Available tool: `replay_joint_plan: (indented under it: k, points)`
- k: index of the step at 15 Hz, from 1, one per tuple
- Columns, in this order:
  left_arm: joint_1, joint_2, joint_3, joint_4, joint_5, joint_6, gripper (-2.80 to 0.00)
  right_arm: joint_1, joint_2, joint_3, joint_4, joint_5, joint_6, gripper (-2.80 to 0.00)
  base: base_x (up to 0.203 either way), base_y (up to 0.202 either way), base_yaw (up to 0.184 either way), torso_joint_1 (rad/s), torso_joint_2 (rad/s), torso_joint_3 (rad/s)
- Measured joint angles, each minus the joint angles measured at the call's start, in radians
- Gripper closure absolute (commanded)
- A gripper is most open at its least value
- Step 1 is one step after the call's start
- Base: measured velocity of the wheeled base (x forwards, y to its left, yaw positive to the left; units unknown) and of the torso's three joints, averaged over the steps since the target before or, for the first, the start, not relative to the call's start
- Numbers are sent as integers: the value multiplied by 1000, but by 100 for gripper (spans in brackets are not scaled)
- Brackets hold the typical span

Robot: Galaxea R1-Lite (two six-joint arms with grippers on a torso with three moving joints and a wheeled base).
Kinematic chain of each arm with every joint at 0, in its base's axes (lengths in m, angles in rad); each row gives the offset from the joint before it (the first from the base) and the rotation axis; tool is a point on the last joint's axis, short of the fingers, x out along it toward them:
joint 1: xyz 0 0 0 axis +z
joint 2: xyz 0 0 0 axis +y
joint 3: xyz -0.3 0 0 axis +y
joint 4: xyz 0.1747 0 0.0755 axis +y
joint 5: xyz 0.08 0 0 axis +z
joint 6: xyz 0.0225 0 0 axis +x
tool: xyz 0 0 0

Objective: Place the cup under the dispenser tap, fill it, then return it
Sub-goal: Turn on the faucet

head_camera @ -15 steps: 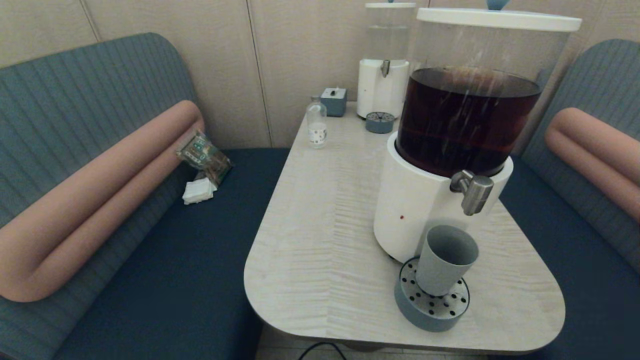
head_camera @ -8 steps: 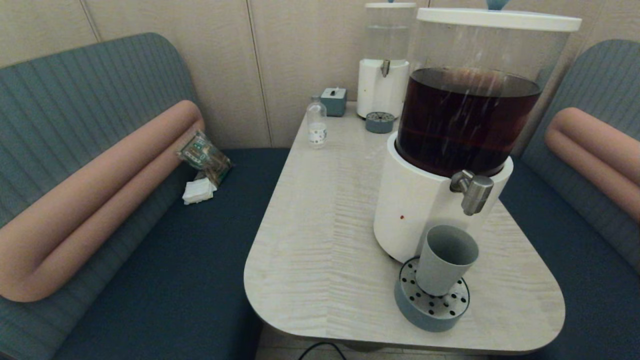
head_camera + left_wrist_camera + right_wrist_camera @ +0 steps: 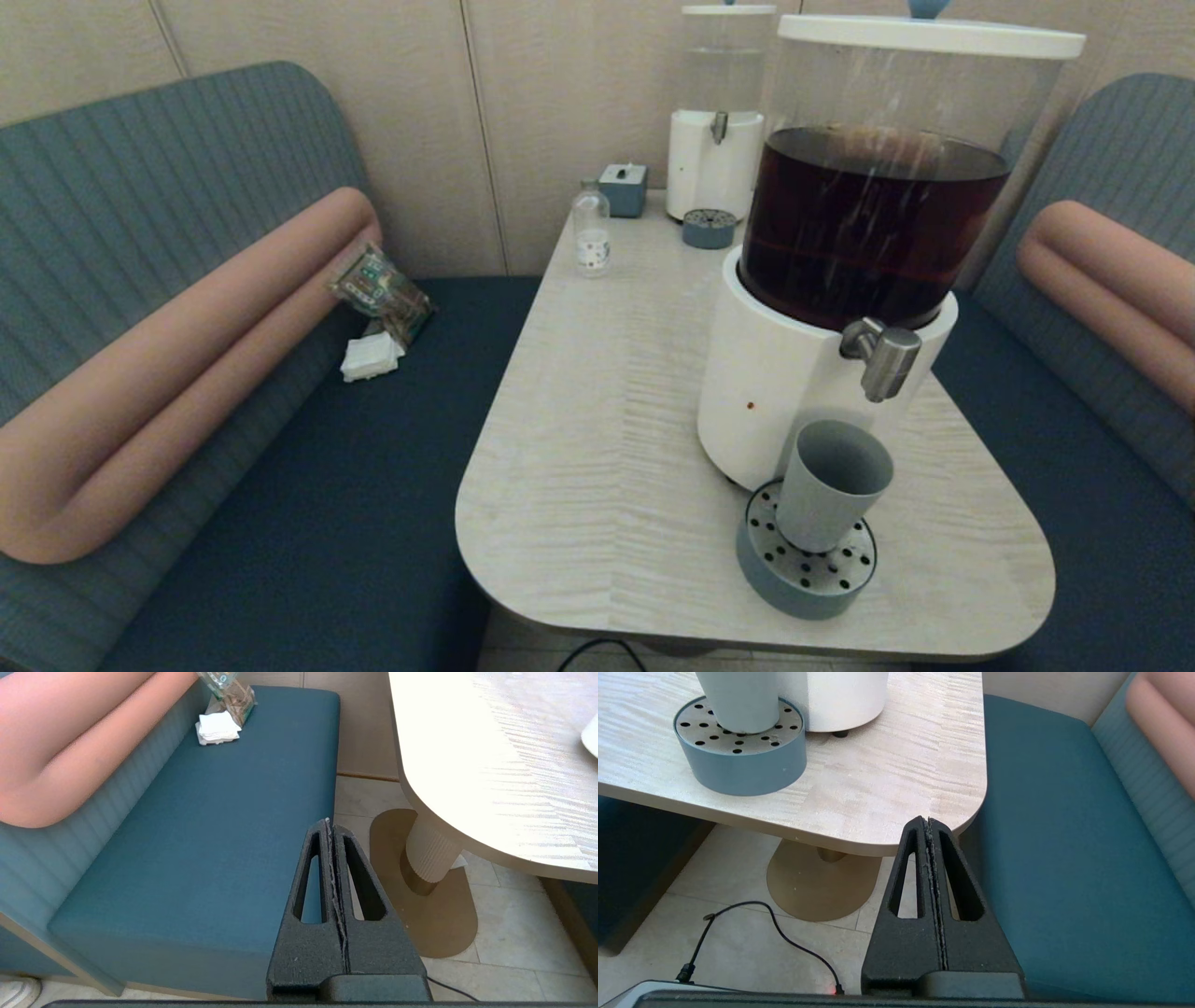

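The grey-blue cup [image 3: 829, 484] stands upright and empty on a round perforated drip tray [image 3: 806, 570], just below and slightly left of the steel dispenser tap [image 3: 883, 356]. The tap juts from the white base [image 3: 775, 383] of the big dispenser holding dark brown liquid. In the right wrist view the cup [image 3: 738, 700] shows on the same tray [image 3: 738, 760]. My left gripper [image 3: 330, 822] hangs shut and empty below the table's left edge, over the bench seat. My right gripper [image 3: 928, 820] is shut and empty below the table's near right corner. Neither arm shows in the head view.
A narrower dispenser [image 3: 718, 140] with clear liquid, its small drip tray [image 3: 709, 228], a grey-blue box [image 3: 624, 189] and a small clear bottle [image 3: 591, 231] stand at the table's far end. A packet and napkins [image 3: 378, 308] lie on the left bench. A black cable [image 3: 752, 928] runs on the floor.
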Motion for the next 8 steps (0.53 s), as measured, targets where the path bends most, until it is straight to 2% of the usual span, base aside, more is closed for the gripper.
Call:
replay_joint_plan:
  k: [2,4,6,8]
  points:
    - [0,0,0,0,0,0,0,0,0,-5,11,4,0,0,0,0,0,0,0,0]
    - [0,0,0,0,0,0,0,0,15,-74,35,6,30,0,0,0,0,0,0,0]
    - [0,0,0,0,0,0,0,1,76,-272,69,4,107,0,0,0,0,0,0,0]
    - [0,0,0,0,0,1,0,1,190,-590,133,4,171,0,0,0,0,0,0,0]
